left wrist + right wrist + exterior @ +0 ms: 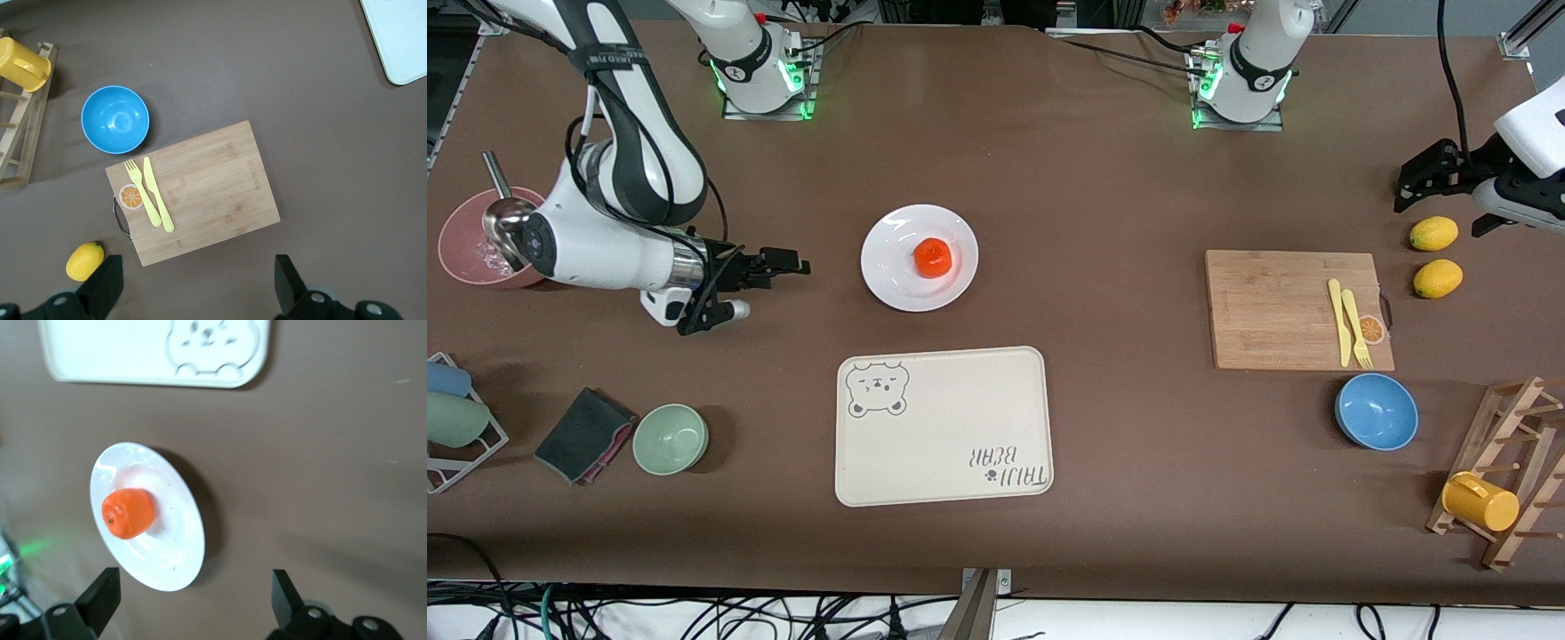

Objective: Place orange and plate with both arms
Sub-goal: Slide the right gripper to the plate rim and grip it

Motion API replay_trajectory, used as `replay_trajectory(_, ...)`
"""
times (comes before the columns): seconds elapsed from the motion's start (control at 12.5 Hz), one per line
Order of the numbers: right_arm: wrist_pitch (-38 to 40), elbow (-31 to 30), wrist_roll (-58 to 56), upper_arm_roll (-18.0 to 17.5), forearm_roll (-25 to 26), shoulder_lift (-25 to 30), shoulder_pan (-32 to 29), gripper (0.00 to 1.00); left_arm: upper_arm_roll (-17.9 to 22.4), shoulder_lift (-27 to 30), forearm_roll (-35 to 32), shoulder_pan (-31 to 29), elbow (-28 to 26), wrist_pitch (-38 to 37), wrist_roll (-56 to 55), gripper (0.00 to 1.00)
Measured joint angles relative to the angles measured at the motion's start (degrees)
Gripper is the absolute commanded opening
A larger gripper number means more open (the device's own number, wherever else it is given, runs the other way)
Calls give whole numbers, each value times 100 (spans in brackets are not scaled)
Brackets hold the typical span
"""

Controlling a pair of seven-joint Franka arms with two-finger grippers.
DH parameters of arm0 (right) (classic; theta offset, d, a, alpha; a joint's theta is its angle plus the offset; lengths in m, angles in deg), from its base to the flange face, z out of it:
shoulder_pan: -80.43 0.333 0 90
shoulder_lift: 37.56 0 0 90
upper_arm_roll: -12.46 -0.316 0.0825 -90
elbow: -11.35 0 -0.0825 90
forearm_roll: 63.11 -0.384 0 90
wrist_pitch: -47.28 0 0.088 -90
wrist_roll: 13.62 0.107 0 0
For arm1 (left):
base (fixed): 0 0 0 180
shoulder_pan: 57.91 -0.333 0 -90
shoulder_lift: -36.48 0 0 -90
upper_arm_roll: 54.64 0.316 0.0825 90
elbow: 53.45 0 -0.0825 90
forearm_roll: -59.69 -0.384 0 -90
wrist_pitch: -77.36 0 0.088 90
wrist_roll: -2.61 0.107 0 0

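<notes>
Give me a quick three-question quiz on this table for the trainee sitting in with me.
1. True or false: the orange lies on the plate.
2. Which lies nearer the front camera: the plate or the bear-printed tray?
3. Multiple choice: the yellow fork and knife rest A) in the blue bowl, B) on the cutting board, C) on the tray.

Key
1. True.
2. The tray.
3. B.

For reference: the right gripper is open beside the plate, toward the right arm's end; the left gripper is open near the two lemons.
</notes>
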Motion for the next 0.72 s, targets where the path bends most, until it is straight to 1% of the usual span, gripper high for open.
replay_trajectory(0.08,-47,-101,-490,33,-231,-101,-6,100,0,1,0,0,1,0,0,100)
replay_trajectory(0.24,-60,-196,-1399,162,-886,-347,-30,100,-3,4,0,0,3,0,0,100)
replay_trajectory(0.32,-65,-205,-1658,199,-1131,-483,-50,100,-11,8,0,0,5,0,0,100)
replay_trajectory(0.56,-281,-214,-1846,164,-1545,-908,-45,99,-17,15,0,-1,12,0,0,100)
replay_trajectory(0.72,-528,-214,-1875,3,-1919,-1128,3,98,-14,18,0,-7,14,0,0,100)
